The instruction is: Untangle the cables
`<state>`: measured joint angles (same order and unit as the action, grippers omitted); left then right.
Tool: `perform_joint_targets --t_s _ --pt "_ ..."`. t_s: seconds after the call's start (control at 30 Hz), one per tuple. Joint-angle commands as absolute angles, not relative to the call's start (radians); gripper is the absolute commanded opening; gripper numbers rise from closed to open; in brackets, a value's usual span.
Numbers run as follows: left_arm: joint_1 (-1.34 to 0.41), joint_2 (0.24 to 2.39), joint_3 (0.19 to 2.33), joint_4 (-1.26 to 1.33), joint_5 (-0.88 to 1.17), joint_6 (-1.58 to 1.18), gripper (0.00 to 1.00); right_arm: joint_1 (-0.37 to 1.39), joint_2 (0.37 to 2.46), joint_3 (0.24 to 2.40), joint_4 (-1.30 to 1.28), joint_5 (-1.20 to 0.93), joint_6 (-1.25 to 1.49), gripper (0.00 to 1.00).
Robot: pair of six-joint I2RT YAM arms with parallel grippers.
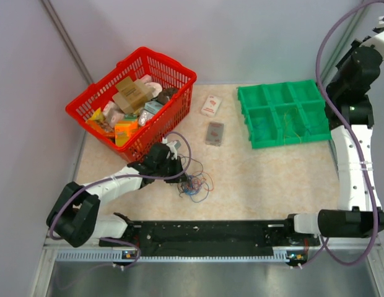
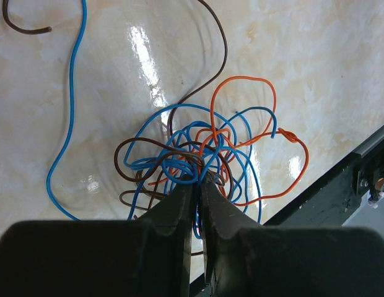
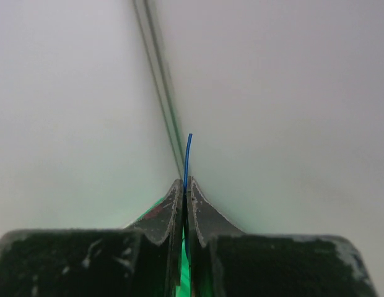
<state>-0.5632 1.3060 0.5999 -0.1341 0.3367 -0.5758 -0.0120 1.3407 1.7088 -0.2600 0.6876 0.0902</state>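
Left gripper (image 2: 198, 184): the jaws are drawn in to a narrow slit and pinch strands at the near edge of the cable tangle (image 2: 204, 154); you can see blue wire running into the gap.
Cable tangle: it lies on the table (image 1: 260, 179) at the tip of the left arm, between the red basket (image 1: 169, 62) and the black rail (image 1: 210, 232). Blue, orange and brown wires loop through each other.
Loose strands: 1 long blue strand (image 2: 71, 93) curves away to the left of the knot in the left wrist view; 1 brown end (image 2: 25, 28) lies in the far corner.
Right gripper (image 3: 184, 184): the jaws are closed on 1 thin blue wire (image 3: 187, 154), whose free end stands up above the fingertips against a plain wall.
Right arm: it is raised at the right side of the table, beside the green tray (image 1: 291, 142).
Green tray: 6 compartments, in 2 rows of 3.
Other items: 1 white packet (image 1: 210, 104) and 1 grey packet (image 1: 214, 133) lie between basket and tray.
Basket contents: assorted boxes and packets.
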Motion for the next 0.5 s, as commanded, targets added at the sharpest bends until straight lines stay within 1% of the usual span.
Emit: perform_joint_targets --t_s 0.0,0.07,0.23,0.3,0.47 --pt "-0.558 1.272 0.594 -0.112 0.351 -0.566 0.13 -0.018 1.368 1.631 0.029 0.476 -0.079 0.00" --pt "-0.555 1.267 0.592 -0.112 0.348 -0.572 0.13 -0.029 1.426 1.653 0.099 0.462 -0.104 0.00" --pt "-0.554 1.255 0.597 -0.138 0.325 -0.577 0.13 -0.086 1.575 1.839 0.065 0.471 -0.080 0.00" --pt "-0.552 1.255 0.598 -0.143 0.318 -0.575 0.13 -0.109 1.609 1.891 0.066 0.442 -0.077 0.00" --pt "-0.552 1.290 0.609 -0.124 0.337 -0.600 0.13 -0.161 1.690 1.937 0.084 0.362 -0.026 0.00"
